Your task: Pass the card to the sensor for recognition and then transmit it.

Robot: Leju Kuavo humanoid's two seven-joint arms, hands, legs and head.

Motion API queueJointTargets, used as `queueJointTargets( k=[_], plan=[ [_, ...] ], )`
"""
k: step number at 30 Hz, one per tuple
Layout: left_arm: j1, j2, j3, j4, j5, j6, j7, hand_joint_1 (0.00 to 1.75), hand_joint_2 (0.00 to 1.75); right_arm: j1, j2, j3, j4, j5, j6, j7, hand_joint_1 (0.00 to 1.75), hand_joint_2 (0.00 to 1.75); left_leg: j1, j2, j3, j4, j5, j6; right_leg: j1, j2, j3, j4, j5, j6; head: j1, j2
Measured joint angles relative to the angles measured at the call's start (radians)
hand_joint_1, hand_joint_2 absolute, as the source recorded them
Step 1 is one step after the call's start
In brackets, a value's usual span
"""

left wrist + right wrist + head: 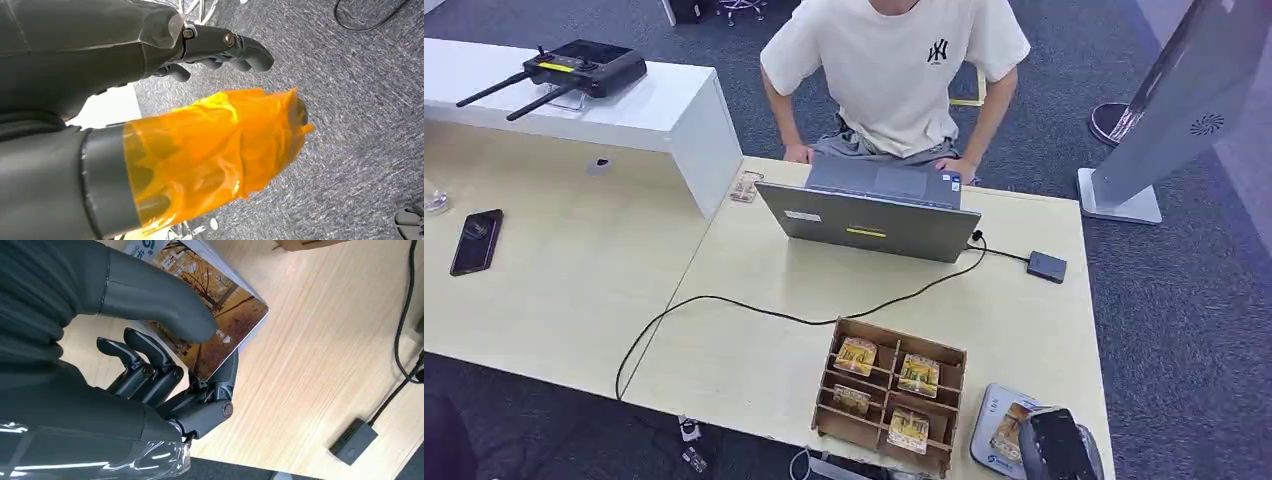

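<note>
A card (220,320) printed with autumn trees is pinched between the thumb (160,300) and a finger of my right hand (155,375). It lies flat over the pale sensor pad (142,246). From the head view, the same card (1007,432) lies on the grey sensor pad (984,415) at the table's near right corner, with my right hand (1056,445) partly over it. My left hand (200,115), its thumb wrapped in orange tape, hangs over the carpet holding nothing, fingers loosely bent.
A cardboard compartment box (889,395) with several more cards stands left of the sensor. Behind it are a grey laptop (869,215), a person (894,70) seated at it, a black cable and a small black hub (1046,266). A phone (476,241) lies far left.
</note>
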Motion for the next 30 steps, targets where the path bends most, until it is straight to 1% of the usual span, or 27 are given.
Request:
queueJointTargets(
  k=[13, 30],
  plan=[
    [0.001, 0.0, 0.021, 0.0, -0.001, 0.0, 0.0, 0.0, 0.0, -0.009, 0.0, 0.0, 0.004, 0.064, 0.015, 0.021, 1.75, 1.75, 0.0, 0.0, 0.0, 0.0, 0.0, 0.0, 0.0, 0.0, 0.0, 0.0, 0.0, 0.0, 0.0, 0.0],
    [0.002, -0.001, 0.045, 0.0, -0.011, -0.009, 0.009, 0.0, 0.0, -0.012, 0.0, 0.0, 0.007, 0.092, 0.015, 0.033, 1.75, 1.75, 0.0, 0.0, 0.0, 0.0, 0.0, 0.0, 0.0, 0.0, 0.0, 0.0, 0.0, 0.0, 0.0, 0.0]
  ],
)
